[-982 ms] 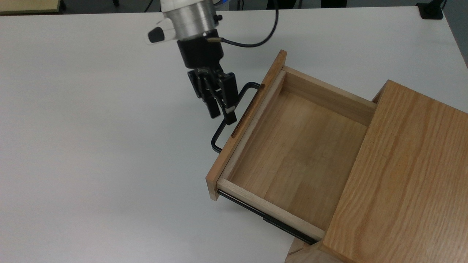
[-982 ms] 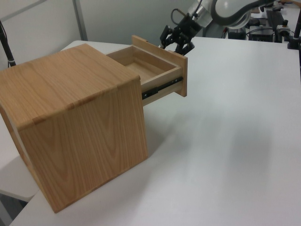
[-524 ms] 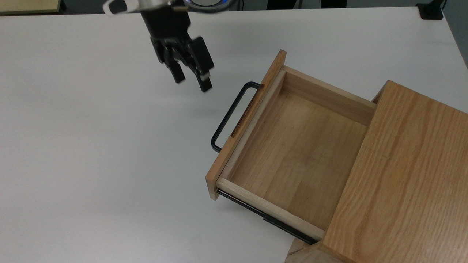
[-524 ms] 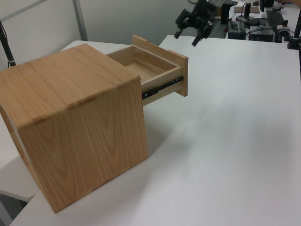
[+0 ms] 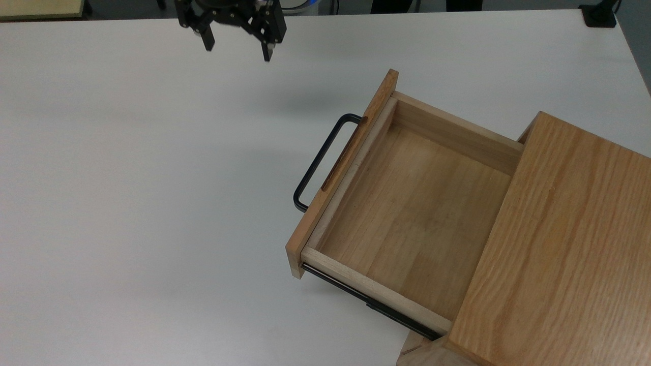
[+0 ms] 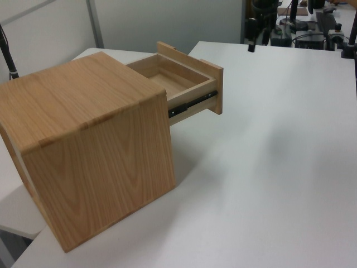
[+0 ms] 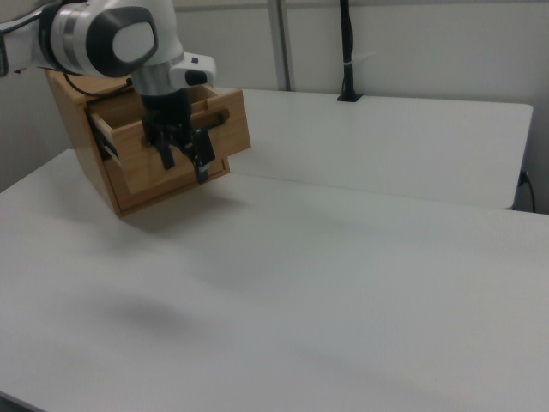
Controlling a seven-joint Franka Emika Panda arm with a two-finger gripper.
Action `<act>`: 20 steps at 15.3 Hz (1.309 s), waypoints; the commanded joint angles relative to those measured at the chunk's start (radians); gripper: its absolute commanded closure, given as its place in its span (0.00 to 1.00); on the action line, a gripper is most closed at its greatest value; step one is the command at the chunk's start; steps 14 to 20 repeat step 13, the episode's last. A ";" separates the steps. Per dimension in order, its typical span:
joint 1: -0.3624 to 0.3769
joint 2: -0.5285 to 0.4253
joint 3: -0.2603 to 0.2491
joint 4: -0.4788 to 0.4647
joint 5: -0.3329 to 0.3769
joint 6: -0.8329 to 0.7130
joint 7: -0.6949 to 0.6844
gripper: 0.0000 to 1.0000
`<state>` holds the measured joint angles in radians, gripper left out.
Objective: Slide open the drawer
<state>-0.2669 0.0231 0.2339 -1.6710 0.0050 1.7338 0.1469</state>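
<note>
The drawer (image 5: 407, 213) stands pulled out, its rear hidden inside the cabinet (image 5: 559, 254); pincer (image 5: 236, 48) spread apart.

The light is bright and even, and it seems to come from above. The white desk (image 5: 127, 203) looks pale grey and has no strong glare. A soft, fuzzy shadow lies on the desk below the hand (image 5: 237, 41) in the top view, and another soft one lies under the drawer (image 5: 407, 213). In the right view the hand (image 7: 182, 161) looks a little blurry, and the desk near the camera is smooth and dim. The top view looks sharp.
</note>
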 commanded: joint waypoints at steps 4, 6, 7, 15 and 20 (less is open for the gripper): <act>0.246 -0.025 -0.181 0.043 -0.088 -0.132 -0.035 0.00; 0.354 -0.031 -0.299 0.043 -0.083 -0.137 -0.035 0.00; 0.374 -0.031 -0.315 0.042 -0.083 -0.134 -0.033 0.00; 0.379 -0.026 -0.318 0.040 -0.080 -0.123 -0.032 0.00; 0.379 -0.026 -0.318 0.040 -0.080 -0.123 -0.032 0.00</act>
